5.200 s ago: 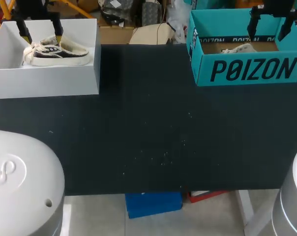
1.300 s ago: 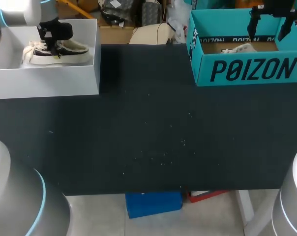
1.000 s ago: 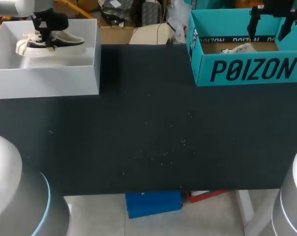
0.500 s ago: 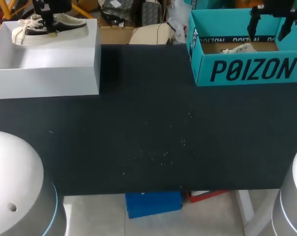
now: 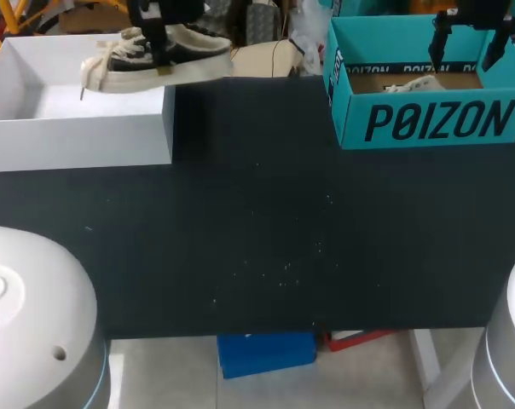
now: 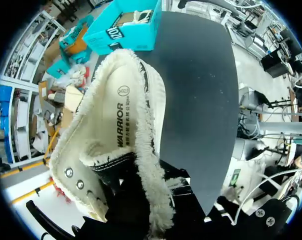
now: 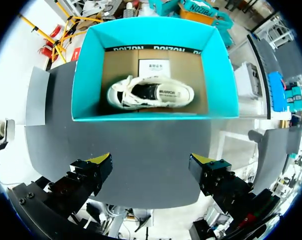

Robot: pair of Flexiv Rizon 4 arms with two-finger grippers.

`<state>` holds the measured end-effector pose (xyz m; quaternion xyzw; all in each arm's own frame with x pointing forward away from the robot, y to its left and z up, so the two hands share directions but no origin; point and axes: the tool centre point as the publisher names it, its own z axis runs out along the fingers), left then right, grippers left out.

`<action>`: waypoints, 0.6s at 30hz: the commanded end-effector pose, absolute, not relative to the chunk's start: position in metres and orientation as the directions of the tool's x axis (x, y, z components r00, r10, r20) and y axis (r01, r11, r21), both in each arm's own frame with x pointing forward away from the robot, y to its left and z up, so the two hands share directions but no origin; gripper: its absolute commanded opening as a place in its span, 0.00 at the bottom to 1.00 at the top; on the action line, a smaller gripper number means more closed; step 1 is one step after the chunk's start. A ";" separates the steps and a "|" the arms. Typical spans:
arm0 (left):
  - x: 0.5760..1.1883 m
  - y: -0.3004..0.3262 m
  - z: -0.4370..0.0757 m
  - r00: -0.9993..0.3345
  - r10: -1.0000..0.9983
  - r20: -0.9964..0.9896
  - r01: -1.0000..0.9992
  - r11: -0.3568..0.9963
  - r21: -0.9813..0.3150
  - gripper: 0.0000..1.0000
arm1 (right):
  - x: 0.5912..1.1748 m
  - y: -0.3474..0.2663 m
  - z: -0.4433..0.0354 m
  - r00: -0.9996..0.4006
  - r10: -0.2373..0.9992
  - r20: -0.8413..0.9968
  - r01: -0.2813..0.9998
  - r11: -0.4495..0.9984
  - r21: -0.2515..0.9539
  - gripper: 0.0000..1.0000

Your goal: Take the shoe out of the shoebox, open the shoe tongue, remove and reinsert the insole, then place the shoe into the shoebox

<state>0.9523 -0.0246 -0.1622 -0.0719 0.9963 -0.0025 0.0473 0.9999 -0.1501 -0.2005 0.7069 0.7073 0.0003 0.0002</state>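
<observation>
Step 1 is in hand: my left gripper (image 5: 158,41) pinches the shoe (image 5: 159,62) between its fingers, aloft over the white shoebox (image 5: 78,136) at its right wall. Next I'd lower it onto the tabletop (image 5: 257,221). My right gripper (image 7: 151,161) hangs with fingers spread above the teal box (image 7: 86,75).

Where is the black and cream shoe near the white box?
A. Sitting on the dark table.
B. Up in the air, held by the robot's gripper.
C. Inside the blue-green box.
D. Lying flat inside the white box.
B: the black and cream low-top shoe hangs in the left gripper, lifted over the rim of the white cardboard shoebox rather than lying in it.
</observation>
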 end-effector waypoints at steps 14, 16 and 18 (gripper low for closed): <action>0.833 -0.156 -0.277 -0.924 -0.099 -0.369 -0.109 0.994 0.006 0.00 | 1.000 -0.150 -0.200 0.000 1.000 0.000 1.000 0.000 0.001 1.00; 0.832 -0.161 -0.289 -0.928 -0.093 -0.360 -0.099 0.995 0.000 0.00 | 1.000 -0.150 -0.200 0.000 1.000 0.000 1.000 0.000 0.001 1.00; 0.833 -0.168 -0.308 -0.933 -0.076 -0.351 -0.080 0.997 -0.001 0.00 | 1.000 -0.150 -0.200 0.000 1.000 0.000 1.000 0.000 0.001 1.00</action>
